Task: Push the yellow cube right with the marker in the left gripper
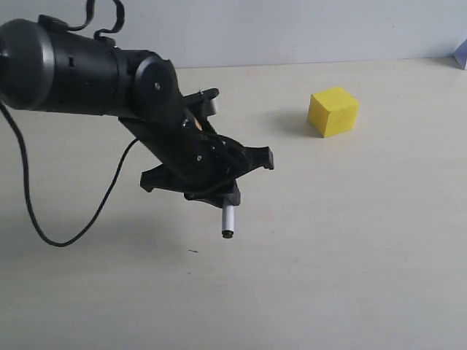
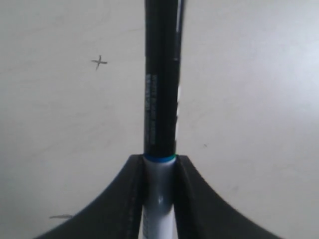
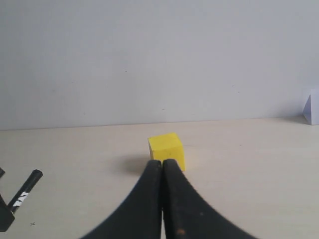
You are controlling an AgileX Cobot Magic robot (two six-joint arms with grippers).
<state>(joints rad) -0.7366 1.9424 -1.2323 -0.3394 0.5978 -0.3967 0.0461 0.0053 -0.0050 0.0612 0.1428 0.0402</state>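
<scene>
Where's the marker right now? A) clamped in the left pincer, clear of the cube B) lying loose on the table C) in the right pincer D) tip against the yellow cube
A: the left pincer is shut on the marker, and the exterior view shows a wide gap to the yellow cube.

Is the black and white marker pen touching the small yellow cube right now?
No, the marker hangs from the left gripper, well apart from the yellow cube.

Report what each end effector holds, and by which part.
The left end effector clamps the marker by its white barrel, right where the black section begins. The right end effector is shut on nothing.
</scene>
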